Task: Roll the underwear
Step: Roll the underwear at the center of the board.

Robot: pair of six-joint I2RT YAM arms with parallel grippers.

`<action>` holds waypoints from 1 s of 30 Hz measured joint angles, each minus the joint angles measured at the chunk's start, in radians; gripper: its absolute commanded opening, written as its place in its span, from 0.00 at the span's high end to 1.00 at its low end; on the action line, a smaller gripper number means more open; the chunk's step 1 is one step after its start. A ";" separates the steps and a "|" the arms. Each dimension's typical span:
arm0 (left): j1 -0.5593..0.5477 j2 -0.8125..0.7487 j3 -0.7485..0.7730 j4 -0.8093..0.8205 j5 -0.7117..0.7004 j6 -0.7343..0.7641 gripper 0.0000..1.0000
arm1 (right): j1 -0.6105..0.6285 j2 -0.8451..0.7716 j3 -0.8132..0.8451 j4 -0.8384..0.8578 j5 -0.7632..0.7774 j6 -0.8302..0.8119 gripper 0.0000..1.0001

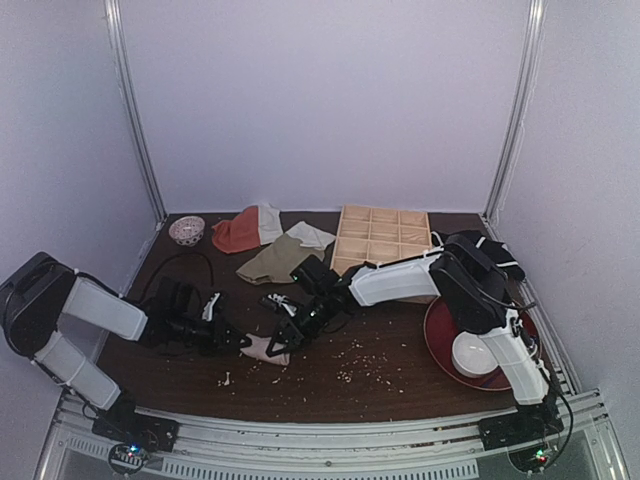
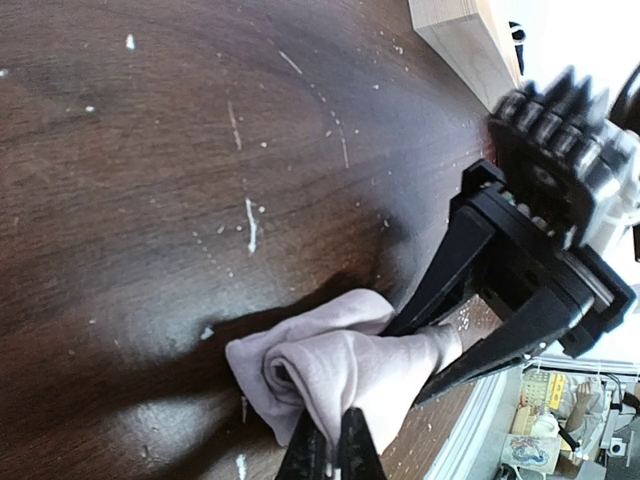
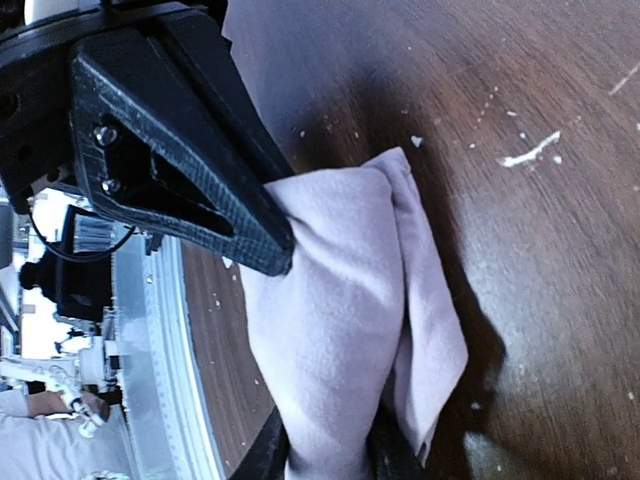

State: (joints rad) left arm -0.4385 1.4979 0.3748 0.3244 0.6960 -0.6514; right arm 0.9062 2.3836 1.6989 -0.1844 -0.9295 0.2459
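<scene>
Dark wooden table (image 1: 400, 370) carries the work. Left pincer (image 2: 335, 450) is clamped tight on one end of the rolled underwear (image 2: 340, 365), which lies near the table's front edge. Right pincer (image 2: 405, 365) straddles the other end, jaws narrowly apart; I cannot tell whether it grips.

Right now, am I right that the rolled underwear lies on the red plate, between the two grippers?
Not quite: the rolled underwear lies on the dark wooden table, not on the red plate, between the left gripper and the right gripper, as the top external view shows.
</scene>
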 measured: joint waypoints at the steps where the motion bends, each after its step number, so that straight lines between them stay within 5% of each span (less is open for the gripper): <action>1: 0.000 0.000 0.001 0.000 0.000 0.000 1.00 | 0.000 -0.013 -0.015 0.006 0.019 -0.007 0.74; 23: -0.001 0.001 0.009 -0.002 0.002 0.001 1.00 | -0.002 -0.286 -0.315 0.165 0.362 -0.098 0.69; 30: -0.001 0.001 0.009 -0.002 0.002 0.000 1.00 | 0.019 -0.335 -0.317 0.190 0.502 -0.192 0.59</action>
State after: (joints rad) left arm -0.4397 1.4990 0.3840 0.3229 0.6983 -0.6510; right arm 0.9253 2.0491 1.3815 0.0055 -0.4271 0.0544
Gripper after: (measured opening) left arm 0.014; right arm 0.364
